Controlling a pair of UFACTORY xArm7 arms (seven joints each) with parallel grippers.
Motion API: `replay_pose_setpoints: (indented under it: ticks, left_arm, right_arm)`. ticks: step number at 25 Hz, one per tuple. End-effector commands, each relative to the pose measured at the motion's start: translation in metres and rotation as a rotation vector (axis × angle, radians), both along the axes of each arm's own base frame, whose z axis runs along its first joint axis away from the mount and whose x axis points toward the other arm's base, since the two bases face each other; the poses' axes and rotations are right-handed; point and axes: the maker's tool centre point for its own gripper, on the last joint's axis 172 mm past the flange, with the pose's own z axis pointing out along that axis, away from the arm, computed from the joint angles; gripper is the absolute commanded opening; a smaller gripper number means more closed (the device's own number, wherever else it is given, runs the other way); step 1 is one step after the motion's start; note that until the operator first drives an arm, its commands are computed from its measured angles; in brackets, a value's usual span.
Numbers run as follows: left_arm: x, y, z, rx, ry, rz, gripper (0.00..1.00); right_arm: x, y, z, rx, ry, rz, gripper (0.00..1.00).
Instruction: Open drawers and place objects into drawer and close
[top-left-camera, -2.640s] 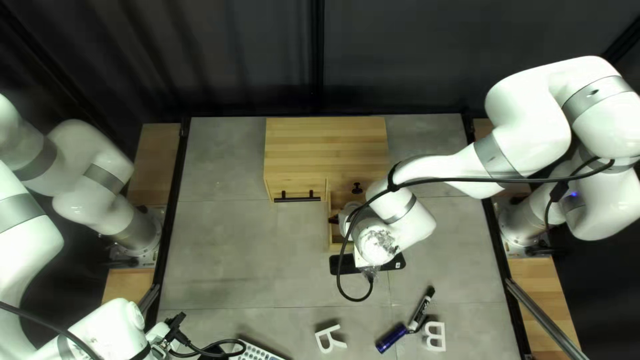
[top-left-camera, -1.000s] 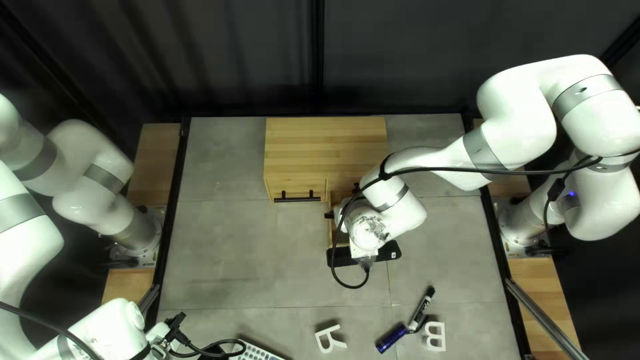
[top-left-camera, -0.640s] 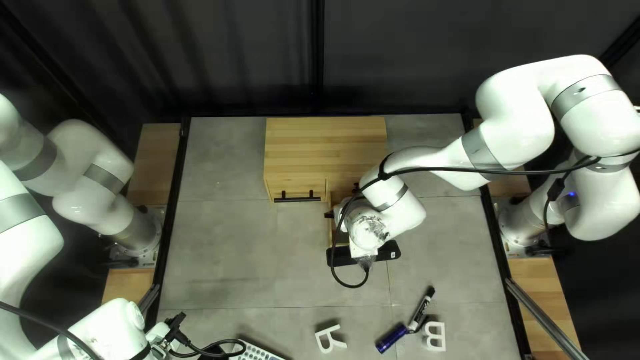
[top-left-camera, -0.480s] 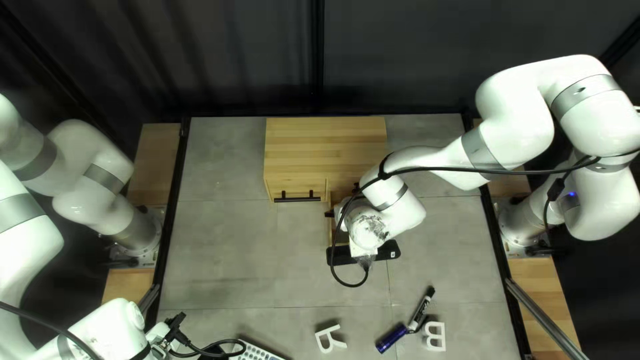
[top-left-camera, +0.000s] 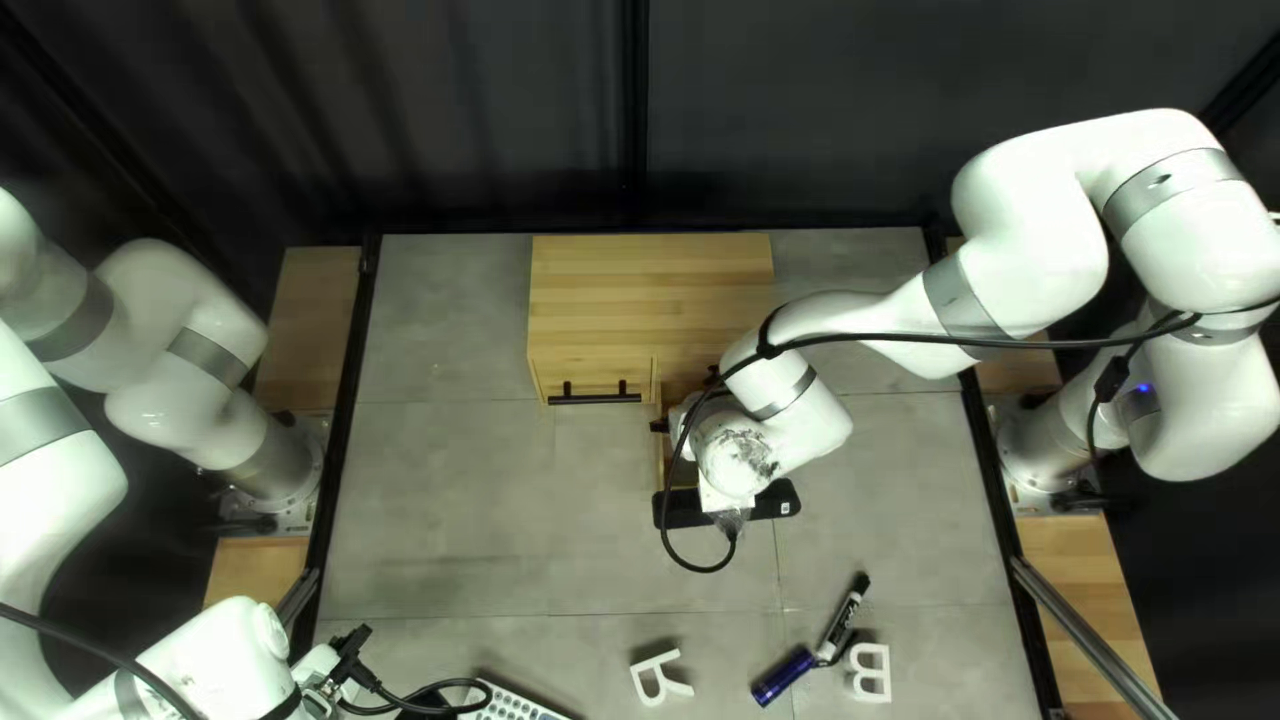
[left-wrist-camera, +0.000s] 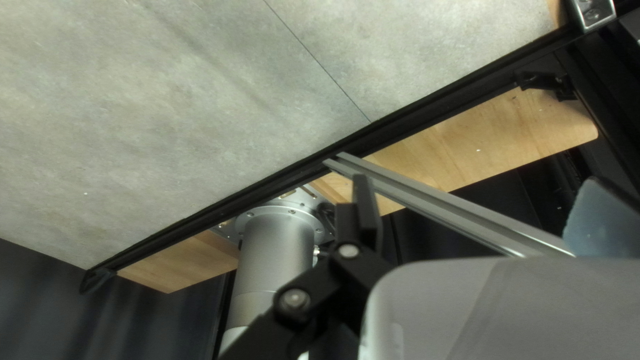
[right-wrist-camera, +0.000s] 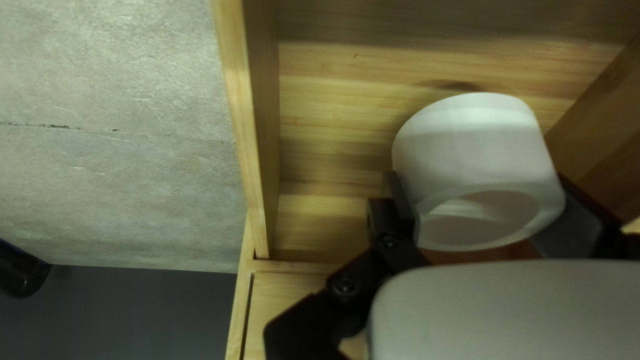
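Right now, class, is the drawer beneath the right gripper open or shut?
Open: the drawer shows its wooden floor in the right wrist view.

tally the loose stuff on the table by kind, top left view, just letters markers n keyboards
white letters: 2 (the R and the B)
markers: 2 (black-capped marker, blue marker)
keyboards: 1 (white keyboard, partly in view)
total: 5

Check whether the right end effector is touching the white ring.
Touching. The right wrist view shows the right end effector with a finger against each side of the white ring.
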Motion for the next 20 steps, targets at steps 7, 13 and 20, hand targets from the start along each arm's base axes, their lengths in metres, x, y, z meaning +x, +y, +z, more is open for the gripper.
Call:
replay_pose_setpoints:
  ticks: [7,13,20]
  left_arm:
    - [0.000,0.000,0.000,0.000,0.000,0.000,1.00]
    - [0.000,0.000,0.000,0.000,0.000,0.000,1.00]
    - [0.000,0.000,0.000,0.000,0.000,0.000,1.00]
  right_arm:
    - [-0.004,-0.002,0.010,-0.003,-0.009,-0.003,1.00]
    - [-0.008,0.004,0.014,-0.007,-0.011,-0.004,1.00]
    - [-0.016,0.018,0.023,-0.011,-0.019,-0.012,0.01]
